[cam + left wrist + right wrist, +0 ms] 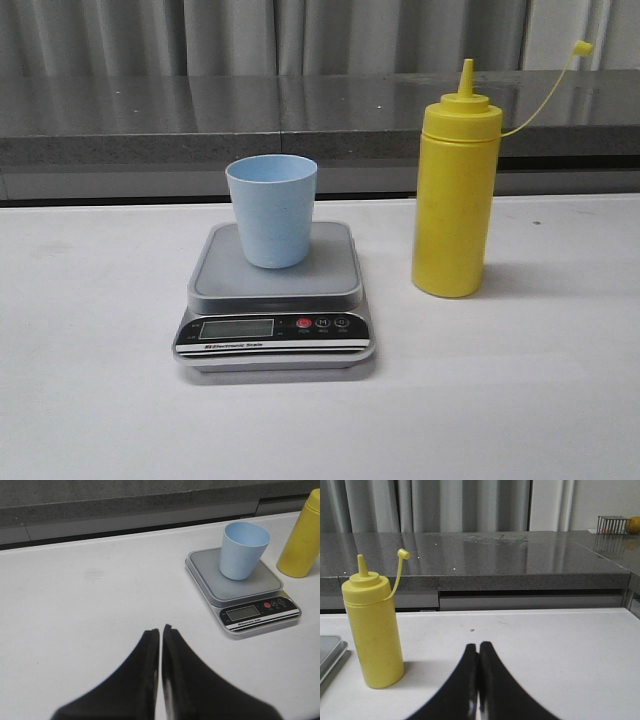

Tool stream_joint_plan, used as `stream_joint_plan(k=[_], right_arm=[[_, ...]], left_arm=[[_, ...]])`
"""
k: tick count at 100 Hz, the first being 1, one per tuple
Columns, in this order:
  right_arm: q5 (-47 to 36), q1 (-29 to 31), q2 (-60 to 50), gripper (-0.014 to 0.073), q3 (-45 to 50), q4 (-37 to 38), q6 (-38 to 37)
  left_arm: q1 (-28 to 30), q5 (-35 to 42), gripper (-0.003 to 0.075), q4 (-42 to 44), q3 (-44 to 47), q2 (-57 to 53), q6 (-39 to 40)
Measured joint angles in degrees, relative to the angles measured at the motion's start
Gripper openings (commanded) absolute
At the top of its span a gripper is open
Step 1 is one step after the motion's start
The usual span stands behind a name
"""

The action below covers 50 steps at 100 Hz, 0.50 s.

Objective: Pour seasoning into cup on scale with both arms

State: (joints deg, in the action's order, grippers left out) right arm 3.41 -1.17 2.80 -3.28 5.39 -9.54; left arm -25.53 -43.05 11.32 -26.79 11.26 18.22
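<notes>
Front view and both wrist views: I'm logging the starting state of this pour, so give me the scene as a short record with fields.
cup: pale blue cup, upright on the scale platform, looks empty
scale: scale on the white table, display reading not legible
seasoning: yellow squeeze bottle, upright on the table at the robot's right of the scale, cap off and held up by its tether
left gripper: left gripper shut, holding nothing
right gripper: right gripper shut, holding nothing
pour: not begun

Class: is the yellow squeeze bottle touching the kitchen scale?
Apart. The front view shows bare white table between the bottle and the scale; the left wrist view shows that gap too.
</notes>
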Motion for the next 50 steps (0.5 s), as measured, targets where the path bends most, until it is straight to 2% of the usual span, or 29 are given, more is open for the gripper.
stream_joint_plan(k=[28, 50], right_arm=[[8.0, 0.0, 11.9, -0.0067, -9.9, -0.1, 0.0], [9.5, 0.0, 22.8, -0.0067, -17.0, -0.1, 0.0]], left_arm=[[0.0, 0.0, 0.001, 0.0, 0.0, -0.1, 0.0], [0.0, 0.0, 0.001, 0.0, 0.0, -0.1, 0.0]])
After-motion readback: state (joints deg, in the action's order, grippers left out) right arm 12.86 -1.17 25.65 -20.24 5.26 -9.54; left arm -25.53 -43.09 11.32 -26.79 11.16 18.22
